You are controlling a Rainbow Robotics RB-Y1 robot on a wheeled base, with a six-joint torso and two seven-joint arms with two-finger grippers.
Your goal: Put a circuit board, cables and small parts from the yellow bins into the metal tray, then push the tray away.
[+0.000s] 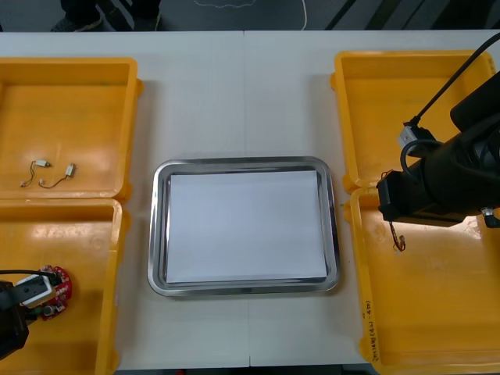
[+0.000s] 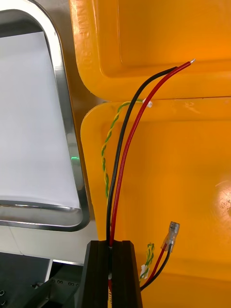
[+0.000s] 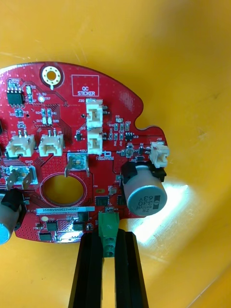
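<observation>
- Circuit board (image 3: 72, 144), round and red, sits in the near-left yellow bin (image 1: 86, 328). The left gripper (image 3: 109, 240) has its 2 black fingers closed on a green connector (image 3: 108, 225) at the board's edge.
- It looks light and stiff but probably fragile, crowded with white sockets and 2 tall silver cans (image 3: 146, 197). The edge seems a safer hold than anything on its face. With so narrow a grip on 1 small connector, the board may twist or swing when carried.
- Right gripper (image 2: 110, 245) is over the inner edge of the near-right yellow bin (image 2: 183, 159), close to a corner of the metal tray (image 2: 62, 120). Its fingers are clamped on a black and red cable (image 2: 110, 211).
- That cable looks light and springy. Its 2 wires rise past the fingertips in a long curve with the ends free, and a short tail with a clear terminal (image 2: 171, 236) shows beside the fingers. It will likely sway in transit and spring back when released.
- A twisted cable (image 2: 107, 149) crosses the bin's rim next to the held wires. Whether they touch cannot be told, and it could be dragged along.
- The tray, white inside, has none of the task's items in it yet, and the small metal parts (image 1: 56, 169) wait in the far-left yellow bin (image 1: 70, 70).
</observation>
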